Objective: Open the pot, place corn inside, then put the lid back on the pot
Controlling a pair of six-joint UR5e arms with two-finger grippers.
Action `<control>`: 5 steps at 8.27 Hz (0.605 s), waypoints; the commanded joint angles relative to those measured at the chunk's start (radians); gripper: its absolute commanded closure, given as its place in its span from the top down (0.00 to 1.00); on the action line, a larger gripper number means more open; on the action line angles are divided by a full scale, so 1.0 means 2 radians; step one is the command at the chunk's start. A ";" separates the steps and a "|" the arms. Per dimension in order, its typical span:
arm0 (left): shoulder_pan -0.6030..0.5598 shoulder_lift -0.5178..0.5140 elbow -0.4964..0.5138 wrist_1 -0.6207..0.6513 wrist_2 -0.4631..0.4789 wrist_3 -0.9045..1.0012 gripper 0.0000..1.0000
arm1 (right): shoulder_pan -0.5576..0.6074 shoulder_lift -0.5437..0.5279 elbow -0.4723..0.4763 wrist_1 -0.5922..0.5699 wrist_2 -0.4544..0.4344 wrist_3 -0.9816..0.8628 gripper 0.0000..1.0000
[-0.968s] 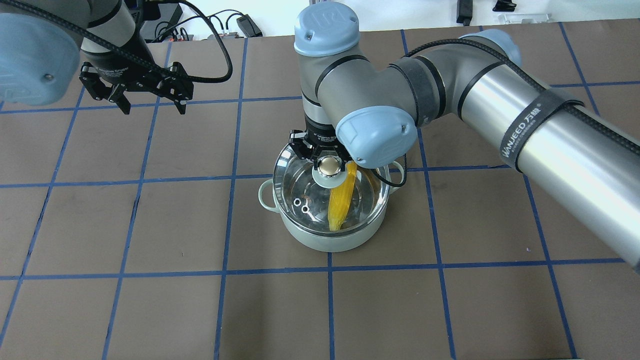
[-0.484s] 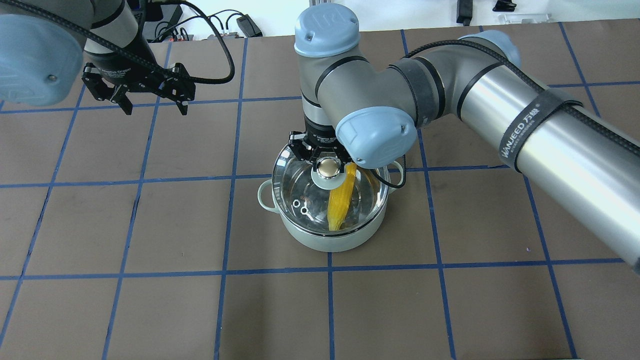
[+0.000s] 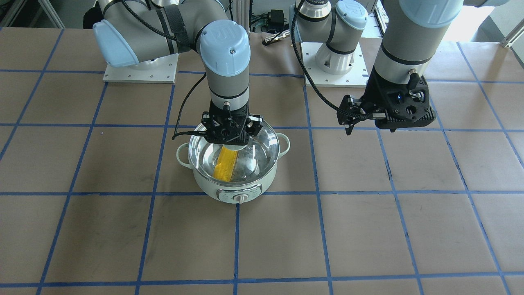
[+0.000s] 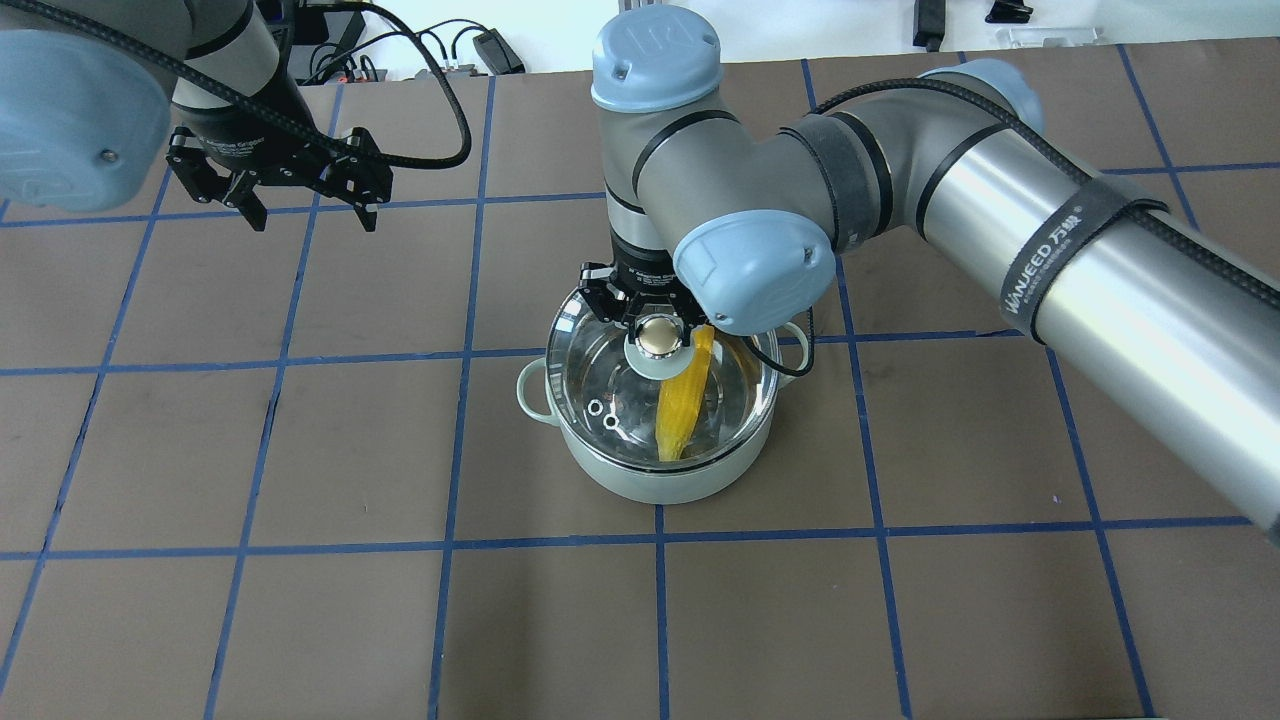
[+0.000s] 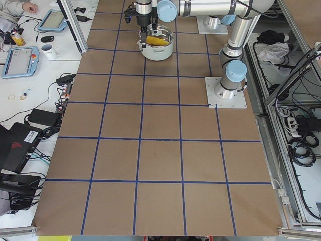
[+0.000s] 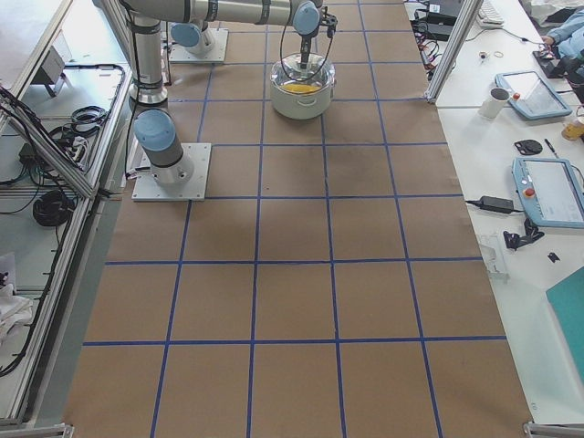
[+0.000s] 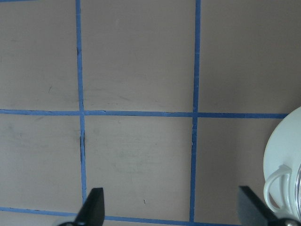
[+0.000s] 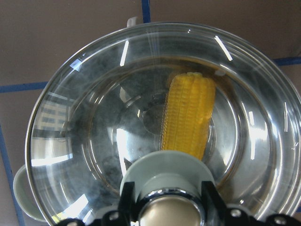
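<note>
The mint-green pot (image 4: 650, 482) stands mid-table, its knob panel (image 3: 239, 196) facing away from the robot. The yellow corn (image 4: 680, 405) lies inside it and shows through the glass in the right wrist view (image 8: 188, 117). The clear glass lid (image 4: 590, 365) covers the pot's mouth; I cannot tell if it rests on the rim. My right gripper (image 4: 655, 328) is shut on the lid's beige knob (image 8: 169, 213), straight above the pot (image 3: 233, 186). My left gripper (image 4: 305, 212) is open and empty, hanging over bare table far to the pot's left (image 7: 171, 209).
Brown table paper with blue tape grid lines (image 4: 460, 355) surrounds the pot. One pot handle (image 7: 277, 183) shows at the edge of the left wrist view. Cables and a power adapter (image 4: 495, 50) lie past the table's far edge. The arm bases (image 3: 333, 61) stand behind the pot.
My left gripper has stayed in place. My right gripper, the lid and the pot have barely moved.
</note>
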 commanded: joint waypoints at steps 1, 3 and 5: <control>0.000 0.000 0.000 0.001 -0.001 0.000 1.00 | -0.001 0.000 0.000 0.004 0.000 0.000 0.34; 0.000 0.000 0.000 0.002 -0.001 -0.002 1.00 | -0.002 -0.001 0.000 0.009 0.003 0.000 0.33; 0.000 0.000 0.001 0.001 0.000 -0.002 1.00 | -0.006 -0.001 -0.001 0.012 0.019 0.000 0.33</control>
